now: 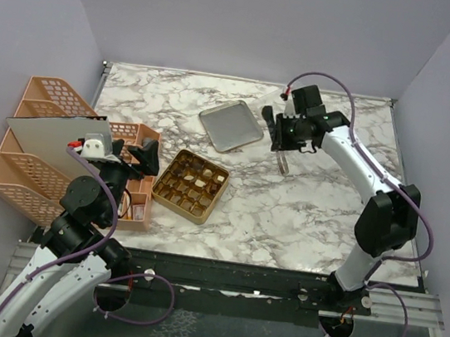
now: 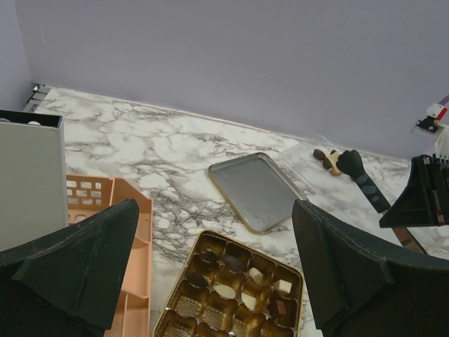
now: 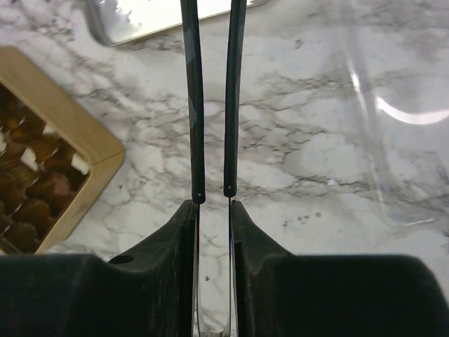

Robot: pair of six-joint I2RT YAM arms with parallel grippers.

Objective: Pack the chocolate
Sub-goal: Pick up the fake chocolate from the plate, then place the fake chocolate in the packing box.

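Both arms wear white shells between chunky black joints: the left arm and the right arm. A thin purple cable loops along each, ending in a red plug. The left gripper has broad matte-black wedge fingers, and the right gripper matches it. A small green light glows near the right wrist.

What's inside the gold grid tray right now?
The gold grid tray holds chocolate in several compartments: cream, light brown and dark pieces. Other compartments look empty. In the left wrist view its near rows are cut off, so an exact count cannot be told.
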